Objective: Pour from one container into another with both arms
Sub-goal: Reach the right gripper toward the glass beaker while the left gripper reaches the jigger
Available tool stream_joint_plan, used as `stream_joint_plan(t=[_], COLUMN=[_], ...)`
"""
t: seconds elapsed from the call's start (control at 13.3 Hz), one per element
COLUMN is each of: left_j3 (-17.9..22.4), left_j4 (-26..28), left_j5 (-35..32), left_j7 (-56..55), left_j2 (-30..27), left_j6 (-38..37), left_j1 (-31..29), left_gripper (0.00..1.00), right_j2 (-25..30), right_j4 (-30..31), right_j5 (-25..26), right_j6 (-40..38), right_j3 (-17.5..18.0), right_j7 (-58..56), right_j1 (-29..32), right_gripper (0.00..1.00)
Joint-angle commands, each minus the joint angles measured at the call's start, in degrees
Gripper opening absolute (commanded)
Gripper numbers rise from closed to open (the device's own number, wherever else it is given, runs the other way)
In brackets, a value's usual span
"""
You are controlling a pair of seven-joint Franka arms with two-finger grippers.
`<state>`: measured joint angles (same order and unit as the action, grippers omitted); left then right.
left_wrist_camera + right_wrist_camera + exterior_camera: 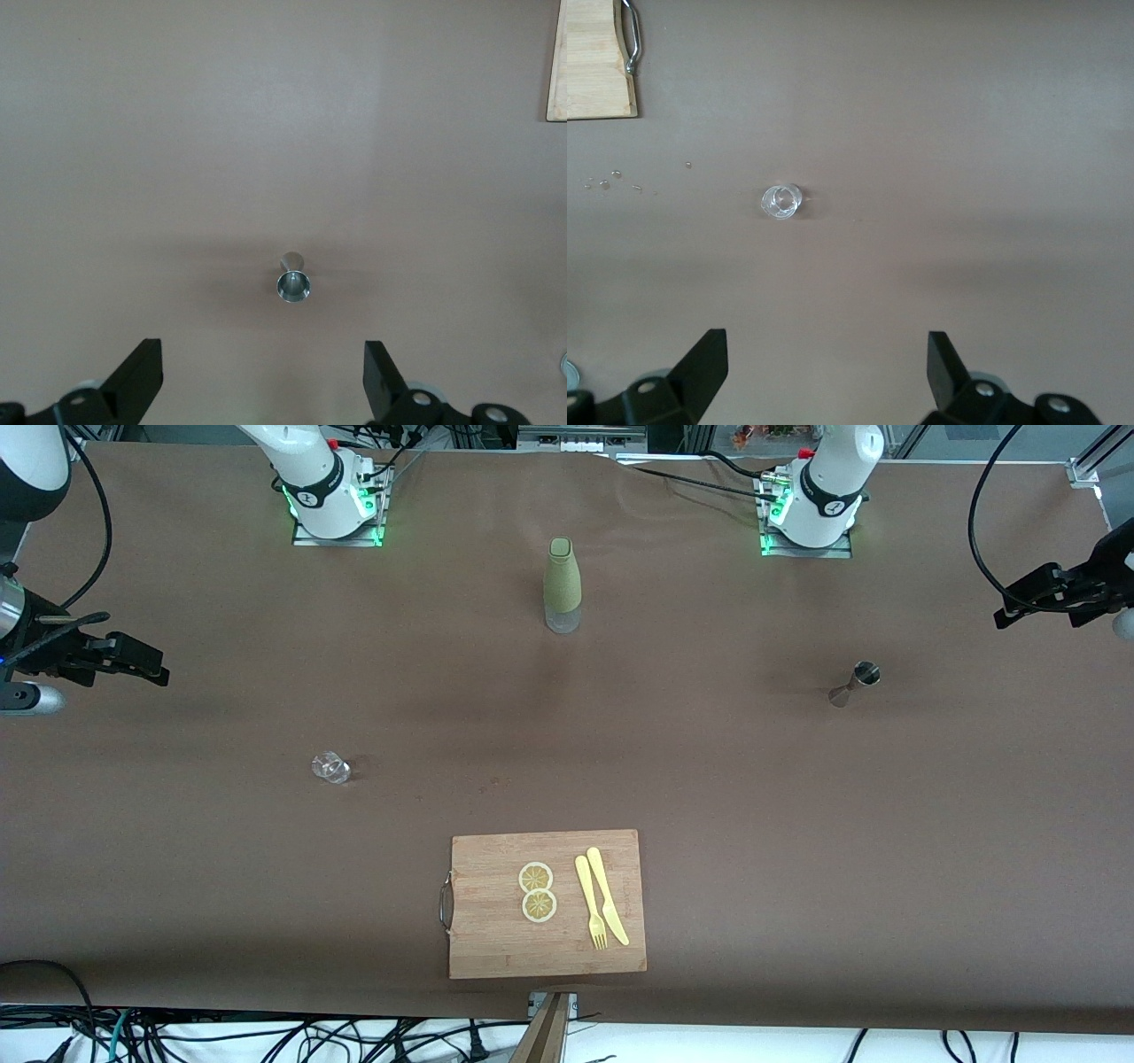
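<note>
Both arms hang high, nothing grasped. The left end effector (262, 382), jaws spread wide and empty, hovers over the steel jigger (855, 683); it should descend centred. The right end effector (827, 376), equally wide, is over the small glass (331, 768), at eight o'clock from the bottle (562, 584). Contents unclear.

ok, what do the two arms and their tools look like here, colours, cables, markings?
Both arms are glossy white with dark grey joint bands and a small round black mark on the lowest link. Bases on metal plates glow green, with red connectors. Black cables loop to each wrist. The left tool and right tool are matte black; wrist views show two flat, wedge-shaped black fingers with silver screws.
</note>
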<state>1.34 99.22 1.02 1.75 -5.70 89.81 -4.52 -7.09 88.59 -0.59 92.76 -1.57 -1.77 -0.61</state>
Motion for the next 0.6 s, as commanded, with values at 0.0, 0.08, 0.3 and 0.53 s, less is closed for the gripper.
stream_joint_plan(t=[0.0, 0.08, 0.3, 0.53], left_j3=[0.1, 1.1, 2.7, 3.5], left_j4=[-1.3, -1.4, -1.5, -1.3], left_j5=[-1.6, -1.6, -1.6, -0.5], left_j7=[1.8, 2.9, 9.9, 23.8], left_j2=[1.0, 1.0, 1.6, 3.8], left_j6=[-0.9, -0.9, -0.9, 0.0], left_j1=[-0.4, -0.6, -1.1, -4.8], left_gripper=[1.0, 1.0, 1.0, 1.0], right_j2=[0.1, 0.1, -1.7, -3.8], right_j4=[-0.3, -0.3, 0.4, 0.2], right_j5=[0.3, 0.2, 0.3, 0.2], right_j6=[-1.1, -2.4, -7.2, -8.7], right_j3=[0.3, 0.3, 0.3, -0.1], right_j7=[0.3, 0.3, -8.3, -26.7], right_j1=[-0.1, -0.1, 0.0, 2.1], right_gripper=[1.0, 1.0, 1.0, 1.0])
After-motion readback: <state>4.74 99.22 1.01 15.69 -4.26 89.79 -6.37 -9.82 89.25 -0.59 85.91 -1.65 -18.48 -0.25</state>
